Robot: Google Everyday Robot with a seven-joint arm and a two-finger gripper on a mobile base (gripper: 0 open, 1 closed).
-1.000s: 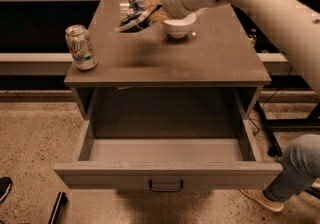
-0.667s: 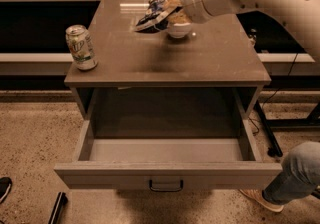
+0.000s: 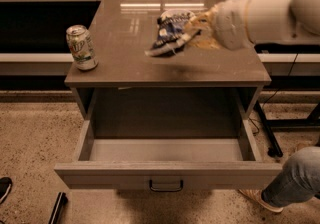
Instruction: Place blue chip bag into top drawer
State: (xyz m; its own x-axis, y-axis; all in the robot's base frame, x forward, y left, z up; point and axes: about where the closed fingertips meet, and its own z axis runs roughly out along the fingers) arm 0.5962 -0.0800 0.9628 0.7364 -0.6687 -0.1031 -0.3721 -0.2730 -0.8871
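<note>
The blue chip bag is crumpled dark blue foil with white and black markings. It hangs in the air above the cabinet top, held by my gripper, which comes in from the right and is shut on the bag's right side. The white arm stretches off to the upper right. The top drawer is pulled wide open below the cabinet top, its grey inside bare, with a small dark handle at the centre of its front panel. The bag is over the table top, behind the drawer's opening.
A green-and-silver soda can stands at the left edge of the cabinet top. A person's jeans leg and shoe are at the lower right by the drawer's corner. A dark shoe is at the far left on the floor.
The gripper with the blue chip bag has moved right and toward the front of the cabinet top, nearer the camera. The white bowl that showed behind it is now mostly hidden by the bag.
</note>
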